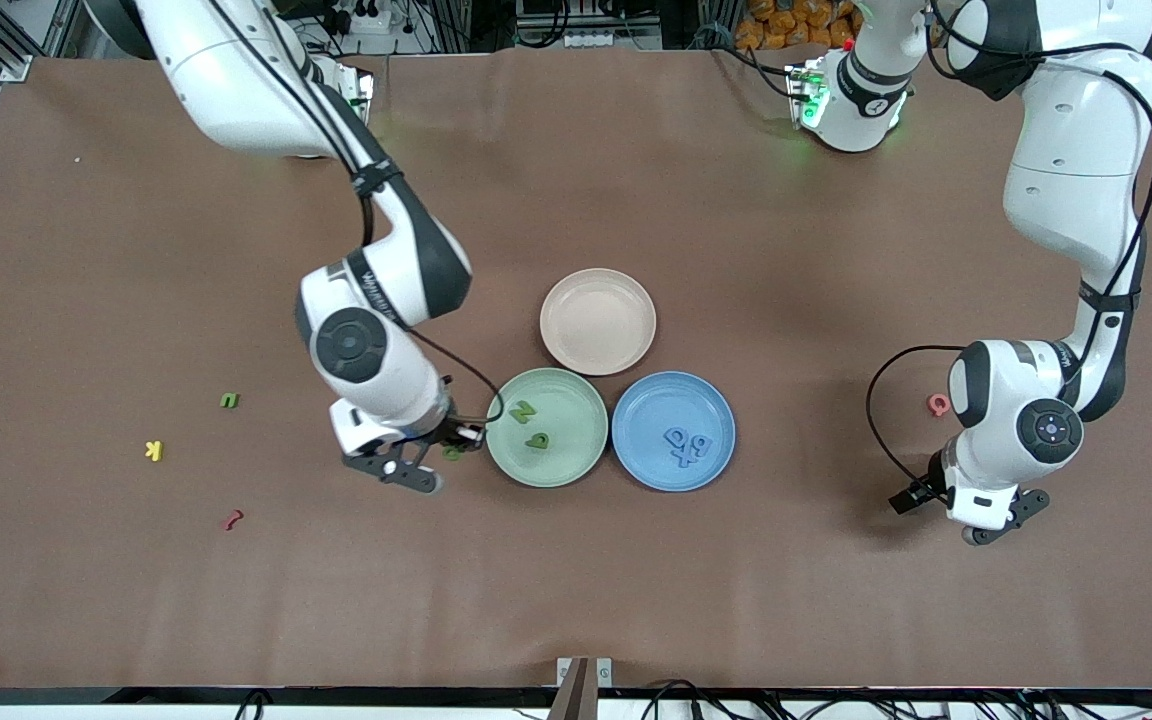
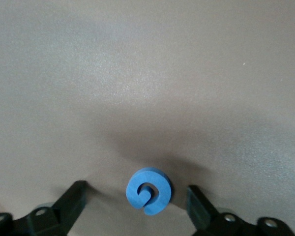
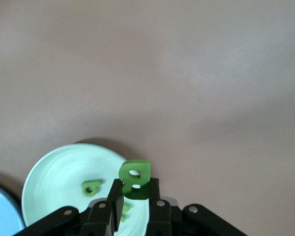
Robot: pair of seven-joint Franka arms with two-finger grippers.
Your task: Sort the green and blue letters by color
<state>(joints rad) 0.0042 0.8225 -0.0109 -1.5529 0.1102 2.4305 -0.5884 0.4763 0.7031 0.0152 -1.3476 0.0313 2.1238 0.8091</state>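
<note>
Between left end effector (image 2: pixel 137 206) fingers: blue G (image 2: pixel 148 191)

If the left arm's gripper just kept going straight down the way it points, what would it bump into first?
Probably the blue letter lying on the table, right between the open left gripper's fingers. Its height above the letter is hard to judge.

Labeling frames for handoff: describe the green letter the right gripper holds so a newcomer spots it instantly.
Start at the green plate, nearest the right arm's end in the cluster of three plates. At its rim hangs the right gripper, shut on the green B. Unlike the two green letters lying in the plate, it is held upright between the fingers.
</note>
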